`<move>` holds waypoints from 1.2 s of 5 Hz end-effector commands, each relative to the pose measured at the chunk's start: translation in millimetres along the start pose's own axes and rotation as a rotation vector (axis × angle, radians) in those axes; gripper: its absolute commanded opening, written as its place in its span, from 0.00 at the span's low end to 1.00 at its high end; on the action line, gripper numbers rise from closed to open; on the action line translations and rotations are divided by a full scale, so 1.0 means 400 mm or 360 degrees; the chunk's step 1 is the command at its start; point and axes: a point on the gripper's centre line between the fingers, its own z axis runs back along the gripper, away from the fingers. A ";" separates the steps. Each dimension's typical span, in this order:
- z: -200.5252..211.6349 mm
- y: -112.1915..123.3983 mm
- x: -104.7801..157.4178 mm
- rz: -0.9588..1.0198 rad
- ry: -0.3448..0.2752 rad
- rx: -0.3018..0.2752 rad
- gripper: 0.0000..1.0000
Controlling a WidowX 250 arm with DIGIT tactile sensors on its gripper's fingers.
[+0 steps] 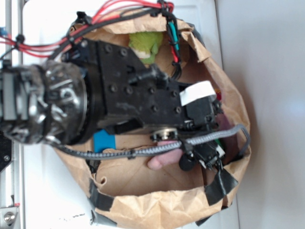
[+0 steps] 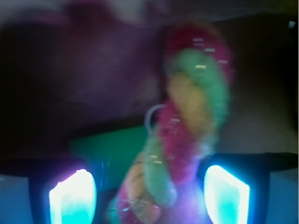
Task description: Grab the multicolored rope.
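In the wrist view the multicolored rope (image 2: 187, 121), twisted red-pink, orange and light green, runs from the bottom centre up to the upper right. It lies between my two glowing fingertips (image 2: 72, 198), with a gap showing on each side. My gripper (image 2: 149, 196) is open around it. In the exterior view my gripper (image 1: 212, 143) reaches down into a brown paper bag (image 1: 157, 205) at its right side. The arm hides the rope there.
A green plush (image 1: 145, 45) lies at the back of the bag. A pink plush (image 1: 164, 160) pokes out under the arm and shows as a dark blur (image 2: 93, 70) in the wrist view. The bag's crumpled walls ring the gripper. Red cables (image 1: 119, 9) cross the top.
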 end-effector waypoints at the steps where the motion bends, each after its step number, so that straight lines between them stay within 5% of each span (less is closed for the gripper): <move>1: 0.027 -0.009 0.028 0.0030 -0.0047 -0.0048 1.00; 4: 0.043 -0.003 0.037 -0.0004 -0.0037 0.0078 1.00; 6: 0.047 0.000 0.035 -0.0004 -0.0046 0.0057 1.00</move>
